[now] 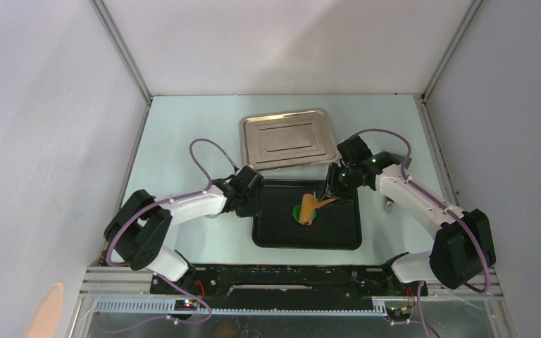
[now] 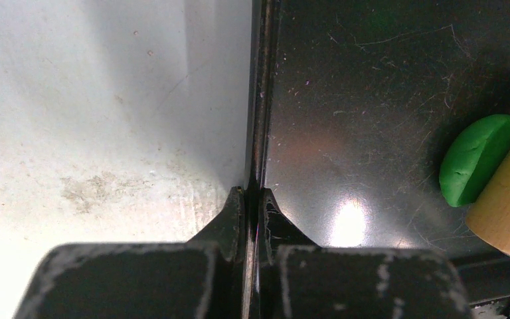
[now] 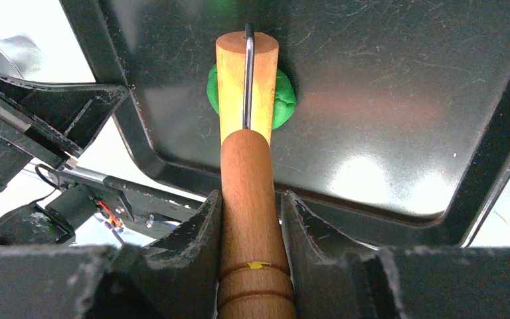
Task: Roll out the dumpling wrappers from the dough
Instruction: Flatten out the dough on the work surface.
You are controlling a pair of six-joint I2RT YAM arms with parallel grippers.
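Note:
The green dough (image 1: 297,211) lies as a small flattened lump in the black tray (image 1: 338,236). The tan wooden roller (image 1: 308,209) rests on top of it and hides its middle; green shows on both sides of the roller head (image 3: 247,73) in the right wrist view. My right gripper (image 3: 251,203) is shut on the roller's wooden handle (image 3: 249,186). My left gripper (image 2: 252,193) is shut on the left rim of the tray (image 2: 257,100). The dough (image 2: 475,159) shows at the right of the left wrist view, under the roller (image 2: 508,199). No round wrapper is in view.
A silver metal tray (image 1: 287,139) lies upside down just behind the black tray. White walls close in the table on the left, right and back. A small metal cup (image 3: 12,54) stands on the table beside the black tray.

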